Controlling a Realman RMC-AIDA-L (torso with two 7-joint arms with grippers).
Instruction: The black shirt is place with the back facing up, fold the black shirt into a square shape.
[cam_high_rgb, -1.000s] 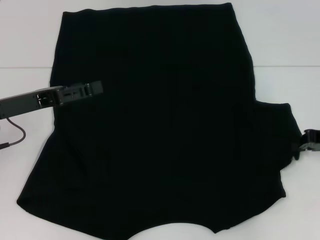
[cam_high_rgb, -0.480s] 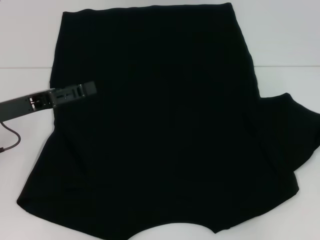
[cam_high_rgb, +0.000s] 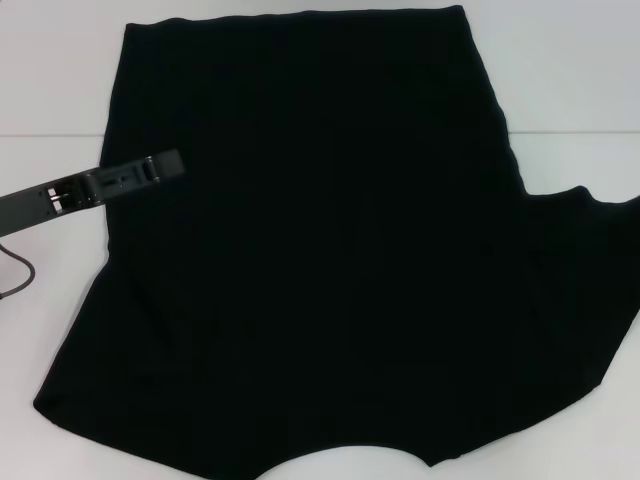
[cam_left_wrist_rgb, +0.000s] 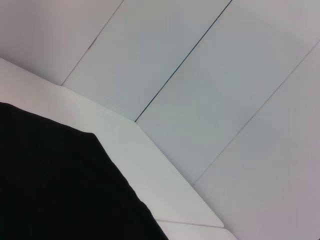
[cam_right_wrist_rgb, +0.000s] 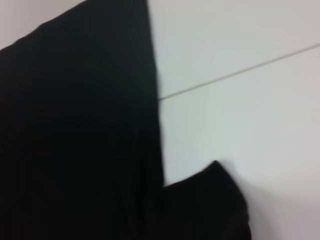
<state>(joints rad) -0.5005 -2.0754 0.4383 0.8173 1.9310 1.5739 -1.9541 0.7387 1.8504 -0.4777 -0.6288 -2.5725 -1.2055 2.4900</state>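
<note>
White surface (cam_high_rgb: 50, 80) carries the large soft black cloth shirt (cam_high_rgb: 320, 280), its long axis near-to-far, right of my left fingers (cam_high_rgb: 168, 162), whose gap I cannot tell.

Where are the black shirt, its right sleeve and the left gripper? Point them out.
black shirt (cam_high_rgb: 310, 250): head view, middle of the body panel.
right sleeve (cam_high_rgb: 585, 260): head view, spread sleeve cloth.
left gripper (cam_high_rgb: 165, 163): head view, fingertip end over the shirt's left edge.

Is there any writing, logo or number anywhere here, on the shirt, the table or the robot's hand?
None can be read. The black shirt shows only plain cloth, the white table is unmarked, and the left hand over the shirt's left edge carries no readable label.
</note>
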